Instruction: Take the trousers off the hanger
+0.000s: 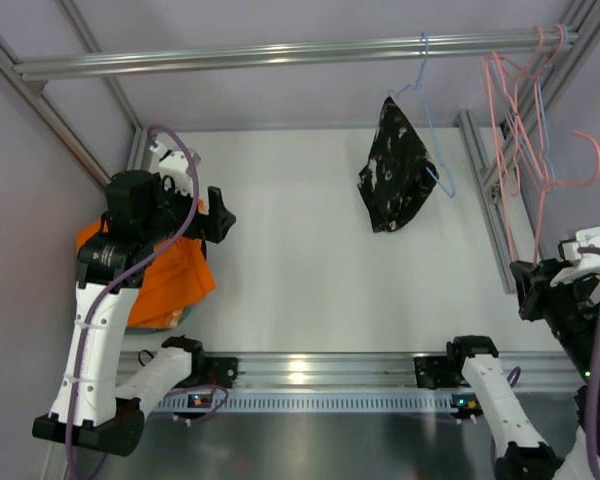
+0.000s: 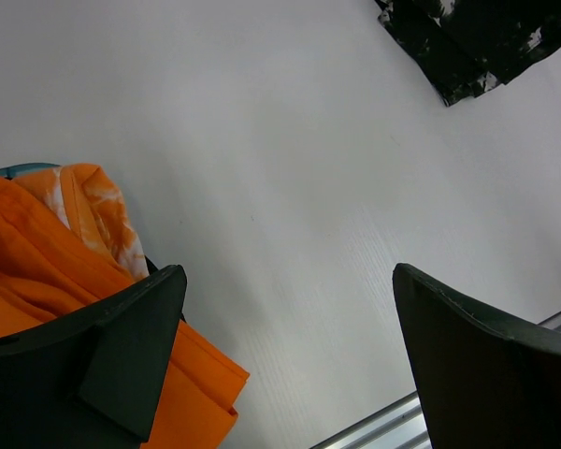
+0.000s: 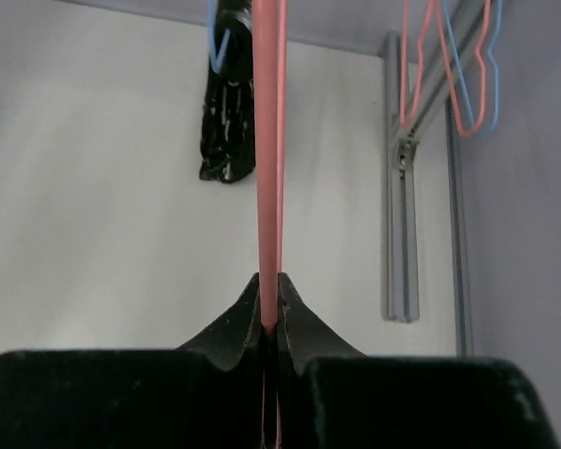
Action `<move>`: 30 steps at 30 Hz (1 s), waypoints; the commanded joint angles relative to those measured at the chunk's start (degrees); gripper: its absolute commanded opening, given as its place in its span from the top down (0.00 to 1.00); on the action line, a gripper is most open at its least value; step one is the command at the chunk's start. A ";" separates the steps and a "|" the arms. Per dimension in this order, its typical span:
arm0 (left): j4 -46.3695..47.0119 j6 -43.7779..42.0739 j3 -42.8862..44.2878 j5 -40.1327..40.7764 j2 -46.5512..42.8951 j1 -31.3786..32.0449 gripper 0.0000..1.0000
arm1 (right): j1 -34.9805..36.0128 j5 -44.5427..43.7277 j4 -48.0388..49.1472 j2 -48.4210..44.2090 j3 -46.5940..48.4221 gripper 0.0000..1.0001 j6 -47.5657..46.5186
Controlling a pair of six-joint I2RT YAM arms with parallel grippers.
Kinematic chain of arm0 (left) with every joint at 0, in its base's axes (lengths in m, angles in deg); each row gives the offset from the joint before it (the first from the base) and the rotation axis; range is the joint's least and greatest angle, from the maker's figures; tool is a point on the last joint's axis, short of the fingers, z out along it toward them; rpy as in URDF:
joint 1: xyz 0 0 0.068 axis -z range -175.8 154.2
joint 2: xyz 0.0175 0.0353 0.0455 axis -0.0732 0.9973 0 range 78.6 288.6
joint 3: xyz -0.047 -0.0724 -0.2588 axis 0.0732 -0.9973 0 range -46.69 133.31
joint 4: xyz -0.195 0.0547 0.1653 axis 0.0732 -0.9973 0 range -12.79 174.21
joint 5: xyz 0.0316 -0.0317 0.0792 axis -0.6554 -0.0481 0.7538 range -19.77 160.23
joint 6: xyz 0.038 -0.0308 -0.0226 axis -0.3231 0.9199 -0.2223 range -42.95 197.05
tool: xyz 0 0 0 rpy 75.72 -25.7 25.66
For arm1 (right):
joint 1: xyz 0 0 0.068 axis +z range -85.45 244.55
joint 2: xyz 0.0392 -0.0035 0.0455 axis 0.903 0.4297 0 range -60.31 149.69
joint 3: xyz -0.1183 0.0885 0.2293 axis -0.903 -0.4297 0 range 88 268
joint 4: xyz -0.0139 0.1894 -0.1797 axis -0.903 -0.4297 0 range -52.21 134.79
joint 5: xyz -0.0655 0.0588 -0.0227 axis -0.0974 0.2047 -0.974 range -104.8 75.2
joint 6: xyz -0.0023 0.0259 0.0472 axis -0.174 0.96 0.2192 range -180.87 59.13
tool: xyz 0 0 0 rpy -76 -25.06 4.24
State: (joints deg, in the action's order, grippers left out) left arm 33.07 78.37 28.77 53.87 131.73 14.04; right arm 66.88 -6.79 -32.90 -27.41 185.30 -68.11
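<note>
The orange trousers (image 1: 170, 282) lie crumpled on the table at the left, under my left arm; they also show in the left wrist view (image 2: 37, 281). My left gripper (image 1: 220, 215) hangs open and empty above their right edge, its jaws wide apart (image 2: 288, 281). My right gripper (image 1: 528, 285) at the far right is shut on the pink wire hanger (image 1: 537, 225), which stands up from it with its hook on top. In the right wrist view the pink wire (image 3: 269, 140) runs up from the closed jaws (image 3: 269, 281). No cloth is on the hanger.
A black speckled garment (image 1: 395, 170) hangs on a blue hanger (image 1: 427, 90) from the metal rail (image 1: 230, 55). More pink and blue hangers (image 1: 495, 100) hang at the right end. An orange cloth with whitish patches (image 2: 93, 210) lies beside the trousers.
</note>
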 commanded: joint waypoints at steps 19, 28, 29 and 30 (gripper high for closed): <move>-0.90 -3.96 -0.49 5.11 -5.48 -0.27 0.02 | -7.16 0.87 -0.62 35.09 11.23 1.00 -1.10; -0.90 -4.31 -2.25 5.64 -8.03 -0.27 0.02 | -8.92 1.13 0.44 48.90 24.34 1.00 -3.83; -0.98 -4.40 -2.51 5.64 -7.95 -0.18 0.02 | -9.44 1.74 0.09 49.79 24.61 1.00 -3.92; -0.90 -4.40 -2.60 5.64 -8.12 -0.18 0.02 | -9.71 2.09 -0.18 51.54 24.61 1.00 -4.00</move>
State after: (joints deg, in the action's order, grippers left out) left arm 32.42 74.33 27.18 58.63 123.75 14.04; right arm 58.59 -5.98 -34.13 20.70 207.86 -70.91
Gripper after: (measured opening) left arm 0.982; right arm 0.024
